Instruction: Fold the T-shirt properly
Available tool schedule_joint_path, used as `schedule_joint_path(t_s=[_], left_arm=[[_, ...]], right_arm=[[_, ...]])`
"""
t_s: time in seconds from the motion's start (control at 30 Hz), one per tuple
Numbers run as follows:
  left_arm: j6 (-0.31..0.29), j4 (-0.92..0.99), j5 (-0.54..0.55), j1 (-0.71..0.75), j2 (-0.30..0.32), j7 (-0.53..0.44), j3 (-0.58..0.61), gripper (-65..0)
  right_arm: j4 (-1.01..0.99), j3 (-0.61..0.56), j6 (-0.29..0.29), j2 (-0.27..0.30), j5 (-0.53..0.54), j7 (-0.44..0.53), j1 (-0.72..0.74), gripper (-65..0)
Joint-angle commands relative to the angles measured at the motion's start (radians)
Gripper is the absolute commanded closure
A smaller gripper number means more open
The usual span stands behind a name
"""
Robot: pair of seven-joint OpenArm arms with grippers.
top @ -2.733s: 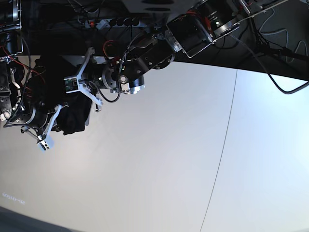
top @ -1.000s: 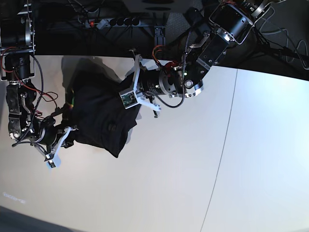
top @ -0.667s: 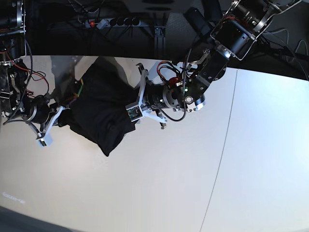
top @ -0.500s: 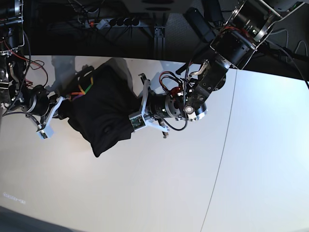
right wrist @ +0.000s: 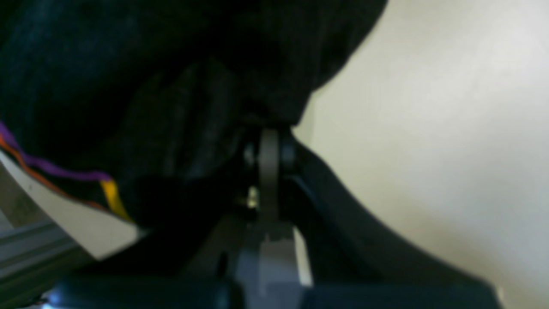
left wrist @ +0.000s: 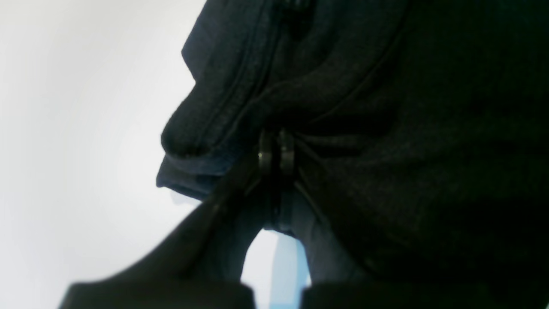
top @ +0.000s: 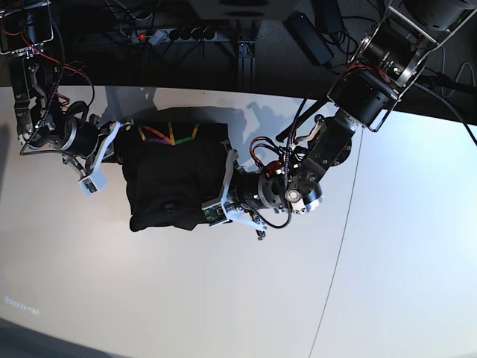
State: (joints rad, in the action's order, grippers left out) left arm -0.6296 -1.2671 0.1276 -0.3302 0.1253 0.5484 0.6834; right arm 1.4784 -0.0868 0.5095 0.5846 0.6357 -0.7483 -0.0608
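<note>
A bunched black T-shirt (top: 175, 179) hangs stretched between two robot arms above a white desk (top: 223, 298). The left gripper (left wrist: 274, 154) has its jaws pinched tight on a fold of fabric; the right gripper (right wrist: 268, 150), jaws likewise closed, clamps the edge near the shirt's multicoloured print (top: 168, 134).

No readable text, brand, number or sign appears in any view. The black T-shirt (top: 175, 175) carries only a small print (top: 168, 134) of orange, yellow, green and purple strokes, which form no legible letters. A faint pale mark (top: 20, 302) on the white table (top: 223, 298) is too small and blurred to read.
</note>
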Motion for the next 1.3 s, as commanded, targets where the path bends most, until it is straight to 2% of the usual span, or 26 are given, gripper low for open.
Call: schedule_joint_path(t_s=[0.0, 0.13, 0.23, 0.33, 0.47, 0.6, 0.73, 0.9, 1.07, 1.2, 1.27], left_arm=[[0.041, -0.027, 0.018, -0.03, 0.006, -0.013, -0.01, -0.1], [0.066, -0.147, 0.09, -0.023, 0.07, -0.001, -0.056, -0.1], [0.065, -0.299, 0.171, 0.002, 0.123, 0.089, -0.095, -0.1], [0.065, -0.439, 0.266, 0.062, 0.194, 0.15, -0.118, -0.1], [0.065, -0.644, 0.276, 0.251, 0.279, 0.164, -0.194, -0.1], [0.065, -0.826, 0.29, 0.468, 0.366, 0.175, -0.345, -0.1], [0.064, -0.958, 0.4, 0.665, 0.433, 0.267, -0.519, -0.1], [0.032, -0.993, 0.519, 0.828, 0.452, 0.367, -0.716, -0.1], [-0.066, -0.993, 0.663, 1.013, 0.457, 0.431, -0.903, -0.1], [-0.069, -0.991, 0.715, 1.194, 0.465, 0.465, -1.012, 0.0], [-0.069, -0.982, 0.726, 1.286, 0.495, 0.475, -1.034, 0.0]], right_arm=[[0.003, 0.012, 0.048, 0.011, -0.027, -0.037, 0.0, 0.0], [0.003, 0.1, 0.048, 0.012, -0.022, -0.038, -0.001, 0.0], [0.015, 0.153, 0.049, 0.014, -0.017, -0.056, -0.003, 0.0], [0.041, 0.187, 0.049, 0.015, 0.022, -0.12, -0.006, 0.0], [0.108, 0.272, 0.056, 0.047, 0.065, -0.131, -0.101, 0.0], [0.206, 0.412, 0.056, 0.063, 0.096, -0.132, -0.249, 0.0], [0.316, 0.55, 0.056, 0.061, 0.114, -0.143, -0.415, 0.0], [0.387, 0.679, 0.055, 0.061, 0.153, -0.204, -0.58, 0.0], [0.391, 0.819, 0.056, 0.051, 0.261, -0.276, -0.75, 0.0], [0.388, 0.862, 0.055, 0.021, 0.262, -0.285, -0.889, 0.0], [0.378, 0.861, 0.055, -0.003, 0.262, -0.285, -0.957, 0.0]])
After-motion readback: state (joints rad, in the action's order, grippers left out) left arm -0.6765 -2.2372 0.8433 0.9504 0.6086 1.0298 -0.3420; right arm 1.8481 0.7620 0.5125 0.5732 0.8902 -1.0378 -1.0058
